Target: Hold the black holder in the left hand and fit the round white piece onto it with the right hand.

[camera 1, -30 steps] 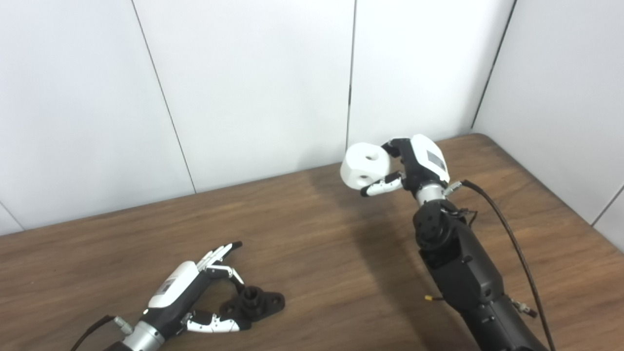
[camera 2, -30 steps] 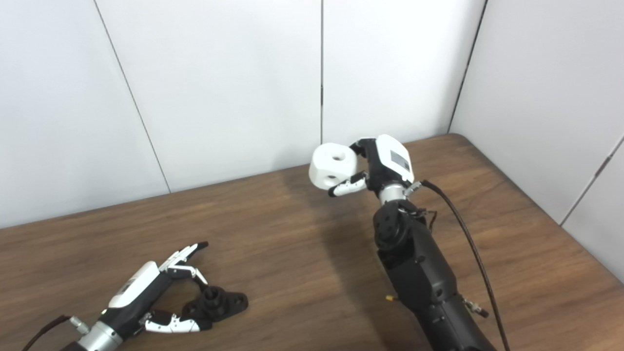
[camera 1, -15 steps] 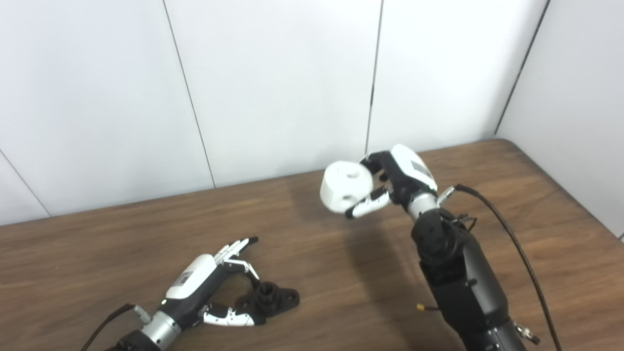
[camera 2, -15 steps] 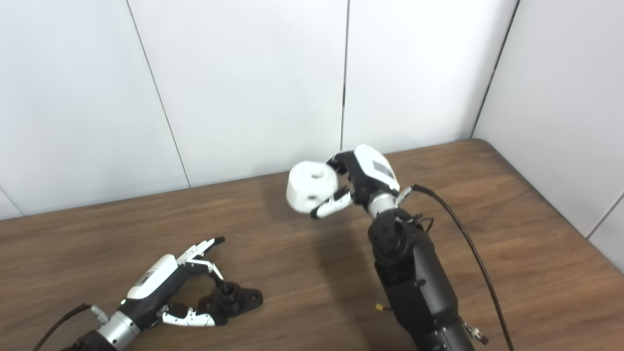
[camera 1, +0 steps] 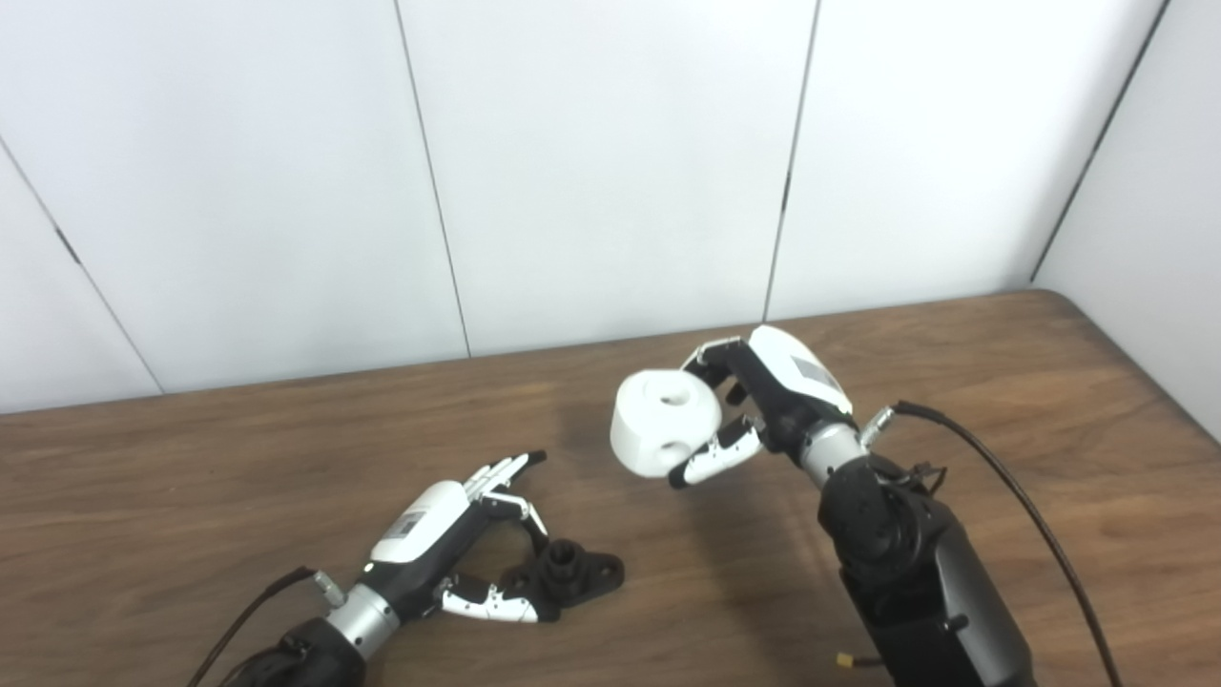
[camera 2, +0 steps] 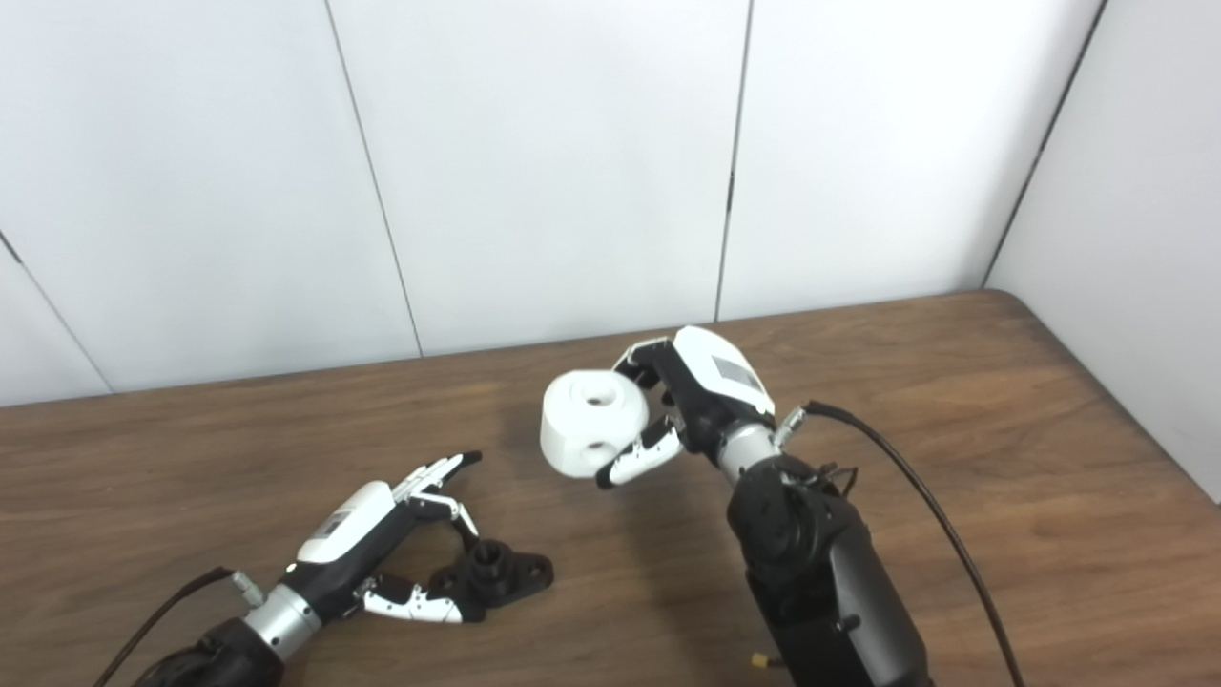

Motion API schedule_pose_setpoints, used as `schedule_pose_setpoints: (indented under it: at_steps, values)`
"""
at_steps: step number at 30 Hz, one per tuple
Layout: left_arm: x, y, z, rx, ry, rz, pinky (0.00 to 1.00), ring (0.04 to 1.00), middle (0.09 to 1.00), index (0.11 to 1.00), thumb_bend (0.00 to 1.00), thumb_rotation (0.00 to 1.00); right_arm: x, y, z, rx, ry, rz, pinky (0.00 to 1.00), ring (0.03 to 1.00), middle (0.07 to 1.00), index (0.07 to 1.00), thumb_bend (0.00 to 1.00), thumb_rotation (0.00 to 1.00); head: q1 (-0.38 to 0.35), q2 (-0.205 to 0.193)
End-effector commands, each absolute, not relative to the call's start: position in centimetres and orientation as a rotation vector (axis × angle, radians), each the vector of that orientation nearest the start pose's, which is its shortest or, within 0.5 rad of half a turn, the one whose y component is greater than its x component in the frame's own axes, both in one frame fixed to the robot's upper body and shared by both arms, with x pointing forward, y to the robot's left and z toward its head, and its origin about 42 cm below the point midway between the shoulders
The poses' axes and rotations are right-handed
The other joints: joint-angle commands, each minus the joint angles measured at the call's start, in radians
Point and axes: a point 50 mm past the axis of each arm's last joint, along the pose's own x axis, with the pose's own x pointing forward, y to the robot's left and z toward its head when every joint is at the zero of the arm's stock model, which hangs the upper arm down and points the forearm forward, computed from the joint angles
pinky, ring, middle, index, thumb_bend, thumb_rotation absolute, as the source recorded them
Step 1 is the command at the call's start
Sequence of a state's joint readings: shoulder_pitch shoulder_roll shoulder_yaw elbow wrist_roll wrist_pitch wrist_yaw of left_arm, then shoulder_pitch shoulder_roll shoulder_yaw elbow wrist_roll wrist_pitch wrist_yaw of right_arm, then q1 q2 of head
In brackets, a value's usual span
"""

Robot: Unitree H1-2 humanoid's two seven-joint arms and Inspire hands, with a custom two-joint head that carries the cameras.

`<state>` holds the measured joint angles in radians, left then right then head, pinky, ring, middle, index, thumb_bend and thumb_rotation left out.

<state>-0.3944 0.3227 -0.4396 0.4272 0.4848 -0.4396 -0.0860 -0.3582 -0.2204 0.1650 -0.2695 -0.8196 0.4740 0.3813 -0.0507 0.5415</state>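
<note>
The round white piece [camera 1: 665,423] is pinched aloft by the right robot hand [camera 1: 763,405]; the black holder [camera 1: 569,575], on the counter [camera 1: 191,496], is loosely cupped by the spread left robot hand [camera 1: 448,534], so it could be pushed aside during fitting

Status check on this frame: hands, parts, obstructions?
Right hand shut on round white piece, held above table. Left hand open at black holder, not lifted. Path between looks clear.
</note>
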Motion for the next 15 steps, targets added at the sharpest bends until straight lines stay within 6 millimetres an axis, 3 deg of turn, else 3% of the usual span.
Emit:
schedule_pose_setpoints:
  at_steps: [1, 15]
  values:
    - [35.6, 19.6, 6.1, 0.954, -0.153, -0.729, 1.0, 1.0, 0.994, 0.485, 0.52, 0.06, 36.0, -20.3, 26.3, -0.982, -0.143, 0.105, 0.61, 0.737, 0.71, 0.481, 0.52, 0.13, 0.009, 0.002]
    - [36.1, 18.7, 6.0, 0.944, -0.136, -0.73, 1.0, 1.0, 1.0, 0.485, 0.52, 0.06, 34.8, -19.0, 26.0, -0.994, -0.185, 0.19, 0.61, 0.739, 0.713, 0.48, 0.52, 0.14, 0.077, 0.007]
